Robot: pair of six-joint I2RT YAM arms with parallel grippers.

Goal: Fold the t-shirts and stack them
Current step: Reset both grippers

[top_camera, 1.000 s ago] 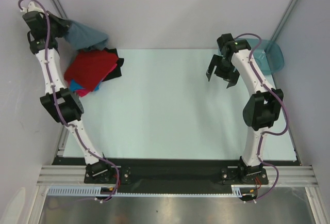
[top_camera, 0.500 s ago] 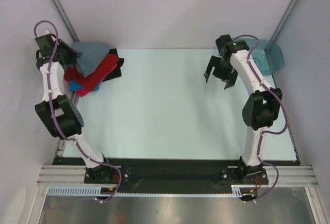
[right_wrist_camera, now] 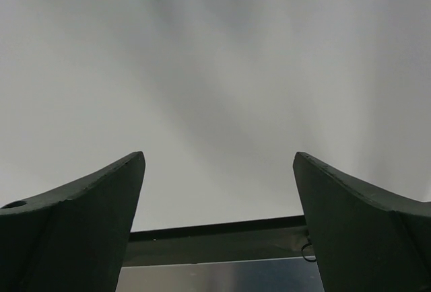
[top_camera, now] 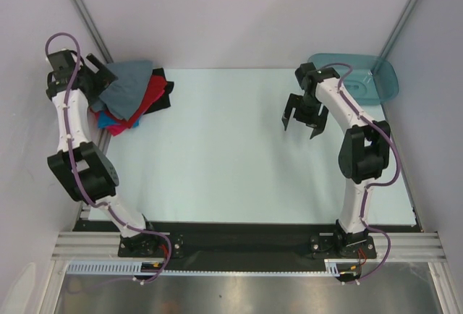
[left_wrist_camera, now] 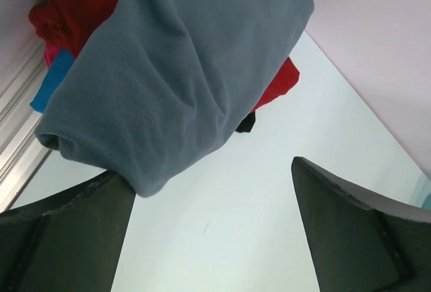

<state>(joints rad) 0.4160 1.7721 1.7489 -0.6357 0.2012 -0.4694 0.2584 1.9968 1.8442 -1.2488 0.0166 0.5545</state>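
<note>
The t-shirts lie in a pile at the table's far left corner. A slate grey-blue shirt (top_camera: 129,86) (left_wrist_camera: 182,70) is draped on top of a red one (top_camera: 152,93) (left_wrist_camera: 74,3). Bright blue cloth (top_camera: 108,120) (left_wrist_camera: 50,90) and a black edge (top_camera: 166,86) (left_wrist_camera: 246,124) stick out underneath. My left gripper (top_camera: 101,74) (left_wrist_camera: 212,231) stands open just left of the pile, the grey shirt's hem hanging past its left finger, nothing gripped. My right gripper (top_camera: 299,130) (right_wrist_camera: 219,218) hangs open above the bare table at the right, holding nothing.
A teal plastic tub (top_camera: 362,79) stands at the far right corner behind the right arm. The pale table top (top_camera: 224,147) stretches between the arms. Walls close in on the left, back and right.
The left gripper has opened and let go of the grey shirt, which now rests on the pile. The right gripper has shifted slightly left and toward me, uncovering the tub.
</note>
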